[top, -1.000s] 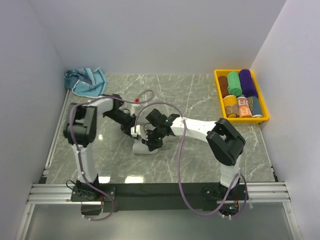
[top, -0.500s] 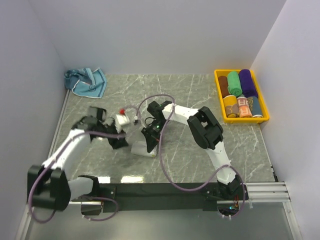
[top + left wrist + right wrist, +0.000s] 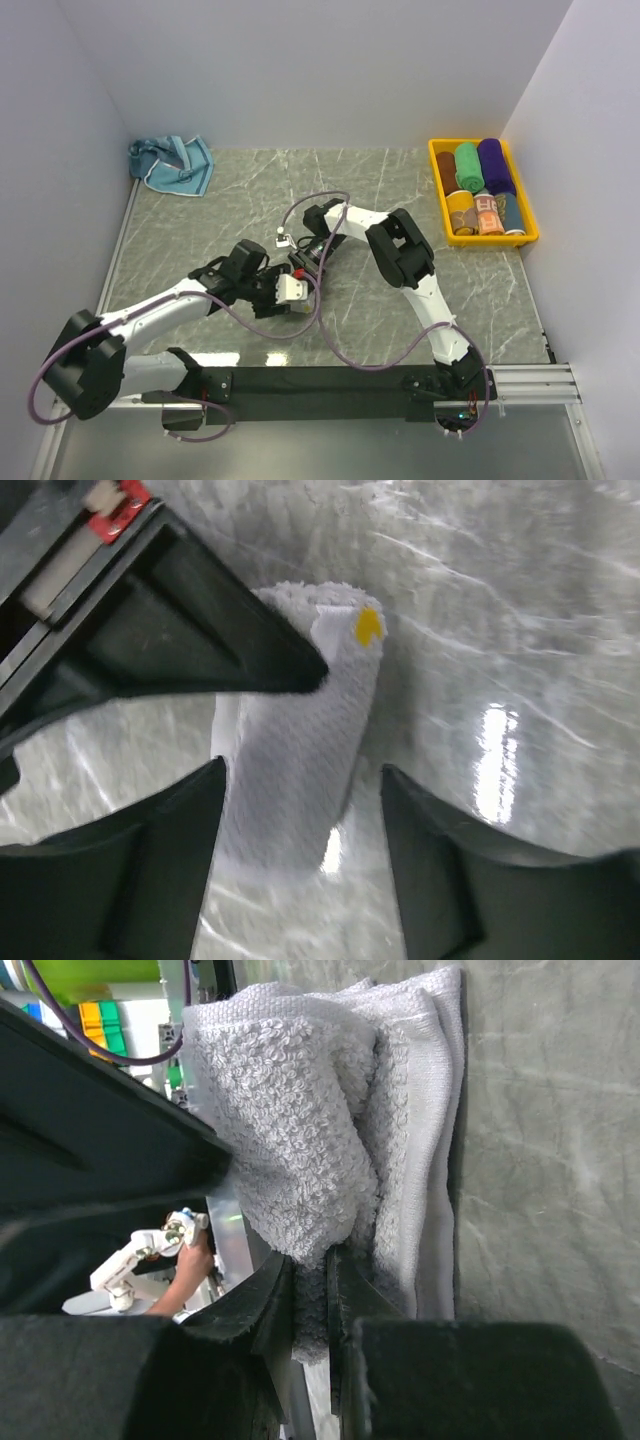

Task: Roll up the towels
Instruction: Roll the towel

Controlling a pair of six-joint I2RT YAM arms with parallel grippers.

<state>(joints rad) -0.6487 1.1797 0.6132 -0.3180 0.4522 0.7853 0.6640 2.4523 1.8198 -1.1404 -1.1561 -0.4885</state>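
Note:
A pale grey-white towel point(image 3: 295, 760) lies on the table as a short roll with a yellow tag point(image 3: 368, 627) at its far end. My left gripper point(image 3: 303, 780) is open, one finger on each side of the roll, not squeezing it. My right gripper point(image 3: 310, 1265) is shut on a fold of the same towel point(image 3: 290, 1130) at its end; its black finger point(image 3: 200, 650) reaches in from the upper left of the left wrist view. From above, both grippers point(image 3: 287, 292) point(image 3: 303, 262) meet at mid-table and hide most of the roll.
A crumpled light blue towel point(image 3: 172, 163) lies at the back left corner. The yellow bin point(image 3: 437, 190) at the back right holds rolled towels, among them green point(image 3: 467, 166), purple point(image 3: 494, 163) and orange point(image 3: 460, 210). Walls close in the left, back and right sides.
My left arm has risen a little and swung its elbow out to the front left, and its jaws have opened around the roll. My right arm has swung its elbow inward, its gripper staying at the towel.

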